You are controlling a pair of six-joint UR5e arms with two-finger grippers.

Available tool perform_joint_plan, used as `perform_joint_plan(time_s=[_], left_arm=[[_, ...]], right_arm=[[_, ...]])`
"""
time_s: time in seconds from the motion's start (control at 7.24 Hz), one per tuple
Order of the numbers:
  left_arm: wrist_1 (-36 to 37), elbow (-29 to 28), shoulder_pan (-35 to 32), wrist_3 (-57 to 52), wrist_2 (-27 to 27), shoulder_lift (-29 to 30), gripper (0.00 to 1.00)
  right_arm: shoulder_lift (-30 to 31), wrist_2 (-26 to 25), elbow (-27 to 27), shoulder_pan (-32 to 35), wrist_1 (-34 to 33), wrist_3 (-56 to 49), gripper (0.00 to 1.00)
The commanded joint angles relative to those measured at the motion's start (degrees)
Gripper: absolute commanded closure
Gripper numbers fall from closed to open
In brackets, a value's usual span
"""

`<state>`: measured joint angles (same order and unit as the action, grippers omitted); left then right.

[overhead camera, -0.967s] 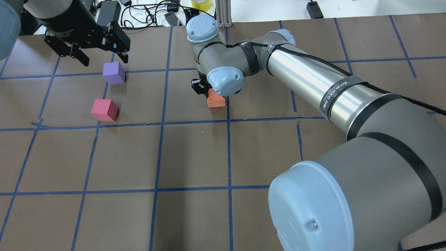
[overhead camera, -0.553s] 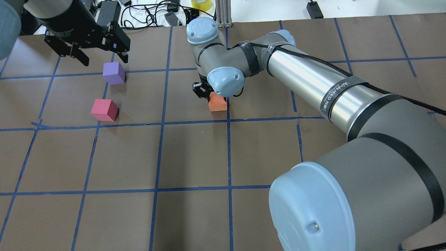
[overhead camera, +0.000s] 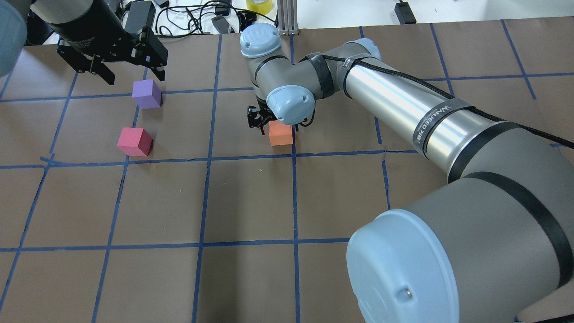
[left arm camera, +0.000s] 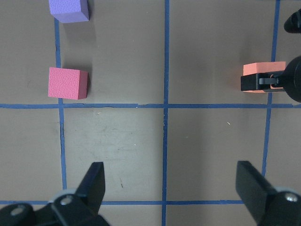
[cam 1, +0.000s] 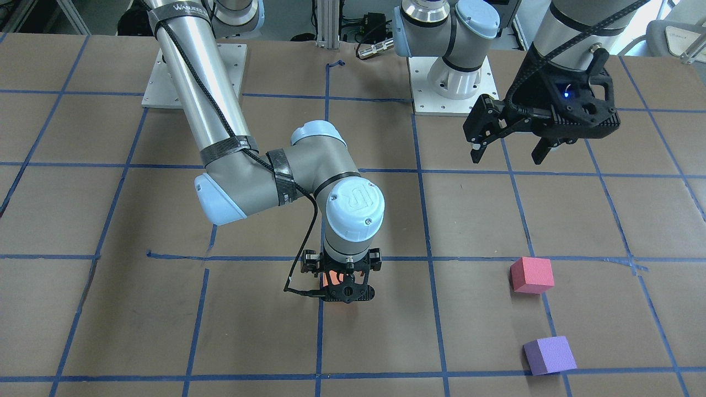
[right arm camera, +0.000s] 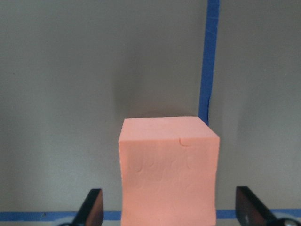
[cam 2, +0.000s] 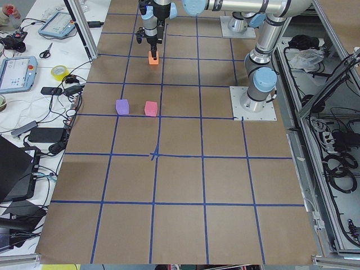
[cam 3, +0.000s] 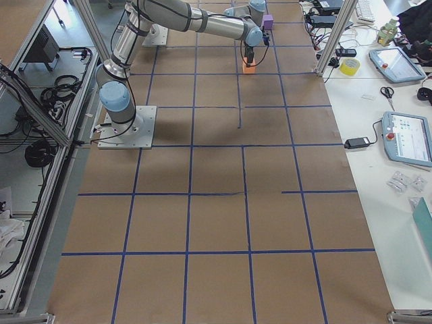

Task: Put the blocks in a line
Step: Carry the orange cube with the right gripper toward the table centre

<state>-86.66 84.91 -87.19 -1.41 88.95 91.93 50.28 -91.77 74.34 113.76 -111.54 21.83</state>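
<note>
- Orange block (overhead camera: 281, 133) has slid slightly nearer the robot, beside a blue tape line. The right gripper (cam 1: 343, 286) straddles it, fingers spread and clear of it.
- Brown paper table (overhead camera: 251, 197), blue grid; cables (overhead camera: 188, 18) beyond.
- Pinkish-red block (overhead camera: 134, 141) and purple block (overhead camera: 146, 93) sit left, apart.
- Left gripper (cam 1: 506, 157) hovers, jaws apart (holding nothing).
- Front view mostly hides the orange block.
- Cubes look matte.

You're getting bright, even light from above, so the orange block (right arm camera: 169, 169) only throws a soft, faint shadow on the bench (right arm camera: 61, 70). Bit of glare on the right arm's silver tube (overhead camera: 394, 101). Everything's sharp.
</note>
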Motion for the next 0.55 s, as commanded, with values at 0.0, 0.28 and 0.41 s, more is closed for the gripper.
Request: perform_joint_plan(time_s=[0.0,0.28,0.41], left_arm=[[0.0,0.0,0.0,0.0,0.0,-0.17,0.0],[0.09,-0.18,-0.09,0.7,0.0,0.44,0.0],[0.09,-0.88,-0.35,1.57,0.0,0.97,0.0]], right_arm=[[5.06,-0.08,0.1,-1.26,1.65,-0.47,0.0],[14.01,-0.17,0.37,-5.02,10.76,-6.05,0.0],[19.01,-0.08,0.46,-7.92,16.29,-10.88,0.0]])
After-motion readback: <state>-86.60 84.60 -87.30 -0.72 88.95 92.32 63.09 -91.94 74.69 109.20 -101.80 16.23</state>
